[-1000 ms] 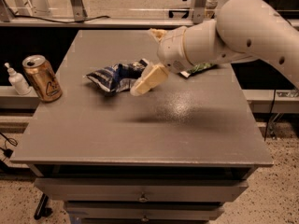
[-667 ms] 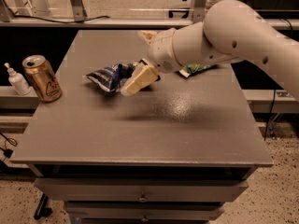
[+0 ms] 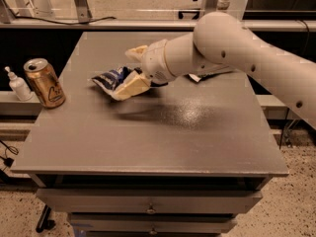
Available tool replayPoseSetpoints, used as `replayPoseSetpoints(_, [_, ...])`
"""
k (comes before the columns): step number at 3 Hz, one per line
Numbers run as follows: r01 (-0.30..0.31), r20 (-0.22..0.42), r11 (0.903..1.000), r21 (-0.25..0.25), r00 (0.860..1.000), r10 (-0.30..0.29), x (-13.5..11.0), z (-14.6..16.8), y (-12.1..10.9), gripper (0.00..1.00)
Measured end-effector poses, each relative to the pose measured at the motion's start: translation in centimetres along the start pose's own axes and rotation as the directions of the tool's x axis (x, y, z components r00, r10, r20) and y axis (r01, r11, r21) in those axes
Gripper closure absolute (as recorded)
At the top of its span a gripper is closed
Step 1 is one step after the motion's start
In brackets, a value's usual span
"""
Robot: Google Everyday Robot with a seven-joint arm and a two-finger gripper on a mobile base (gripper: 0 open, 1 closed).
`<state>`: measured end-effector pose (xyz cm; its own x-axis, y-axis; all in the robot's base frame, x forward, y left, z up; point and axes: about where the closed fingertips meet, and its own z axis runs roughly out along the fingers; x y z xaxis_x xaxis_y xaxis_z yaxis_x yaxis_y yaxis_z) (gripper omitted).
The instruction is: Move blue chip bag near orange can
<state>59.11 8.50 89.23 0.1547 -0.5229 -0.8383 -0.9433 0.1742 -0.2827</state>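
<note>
Leftward is where the gripper [image 3: 122, 74] has gone since the earlier frames: it hung to the right of the blue chip bag [image 3: 108, 78] and now reaches it, and the arm [image 3: 227, 43] stretches farther across the table [image 3: 148, 147]. The bag and the can lie about where they did.

Nearest, the grey table's front edge sits above a set of drawers [image 3: 148, 201]. The near half of the tabletop holds only the arm's shadow. At the left edge stands the orange can [image 3: 45, 83], upright, with a white pump bottle [image 3: 19, 85] just beyond the table's side. The blue chip bag lies crumpled left of the table's middle, well apart from the can.

The gripper's cream fingers stand apart. The near finger [image 3: 129, 86] lies along the bag's near-right side and the far finger [image 3: 137, 52] is above and behind it. Whether they press on the foil cannot be told.

Farther right, part of another packet [image 3: 196, 77] shows under the arm.
</note>
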Motion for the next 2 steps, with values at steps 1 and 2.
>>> replayPoseSetpoints(1, [-0.015, -0.004, 0.9997, -0.019, 1.0, 0.015, 0.47, 1.5, 0.45, 0.47])
replayPoseSetpoints(2, [-0.019, -0.005, 0.9996, -0.019, 1.0, 0.019, 0.63, 1.99, 0.32, 0.71])
